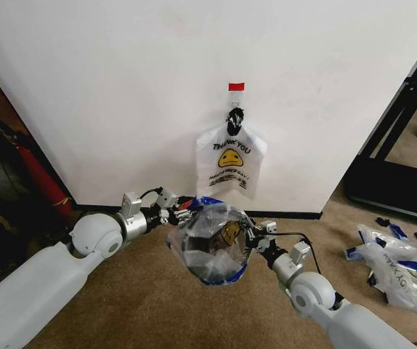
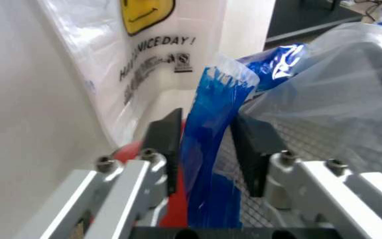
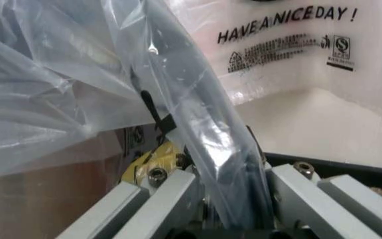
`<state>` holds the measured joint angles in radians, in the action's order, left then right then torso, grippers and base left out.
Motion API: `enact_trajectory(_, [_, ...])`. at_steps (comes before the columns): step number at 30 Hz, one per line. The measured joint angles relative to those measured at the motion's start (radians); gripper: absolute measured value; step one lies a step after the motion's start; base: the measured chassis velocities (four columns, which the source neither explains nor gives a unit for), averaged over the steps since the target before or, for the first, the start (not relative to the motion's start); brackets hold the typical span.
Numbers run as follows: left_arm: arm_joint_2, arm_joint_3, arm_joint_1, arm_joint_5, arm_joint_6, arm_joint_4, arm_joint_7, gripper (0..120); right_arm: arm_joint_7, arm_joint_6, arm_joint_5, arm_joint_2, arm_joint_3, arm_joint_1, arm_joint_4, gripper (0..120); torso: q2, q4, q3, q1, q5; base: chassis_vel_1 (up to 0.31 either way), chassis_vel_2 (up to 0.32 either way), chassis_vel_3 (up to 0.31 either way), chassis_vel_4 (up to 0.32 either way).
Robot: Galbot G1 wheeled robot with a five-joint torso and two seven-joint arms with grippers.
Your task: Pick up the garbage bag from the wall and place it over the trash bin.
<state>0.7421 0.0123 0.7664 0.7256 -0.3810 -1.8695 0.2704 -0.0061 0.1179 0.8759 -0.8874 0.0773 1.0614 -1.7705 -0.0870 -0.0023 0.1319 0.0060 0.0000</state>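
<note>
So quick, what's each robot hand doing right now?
Left tool: closing on the bag's blue handle.
Right tool: shut on the bag's other side, over the bin.

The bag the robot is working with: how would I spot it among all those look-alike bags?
Start at the white wall. Below the bag on its hook, the garbage bag is stretched between the left gripper and right gripper, unlike those lying on the carpet.
</note>
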Motion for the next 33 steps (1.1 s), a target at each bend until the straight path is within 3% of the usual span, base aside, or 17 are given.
enact_trajectory(7, [0.011,0.005,-0.006,-0.007,0.000,0.007,-0.032,1,0.000,0.000,-0.006,0.002,0.011,0.001,-0.008,0,0.000,0.0001,0.000,0.000,0.0000,0.000,0.000,0.000,0.000])
enact_trajectory(21, [0.057,0.051,-0.047,-0.073,-0.025,0.074,-0.111,0,-0.040,0.005,-0.013,0.011,0.026,0.015,-0.037,0,0.000,0.0000,0.000,0.000,0.0000,0.000,0.000,0.000,0.000])
enact_trajectory(33, [0.060,0.059,-0.066,-0.096,-0.020,0.102,-0.132,0,-0.069,0.010,0.009,0.011,0.022,0.016,-0.044,0,0.000,0.0001,0.000,0.000,0.0000,0.000,0.000,0.000,0.000])
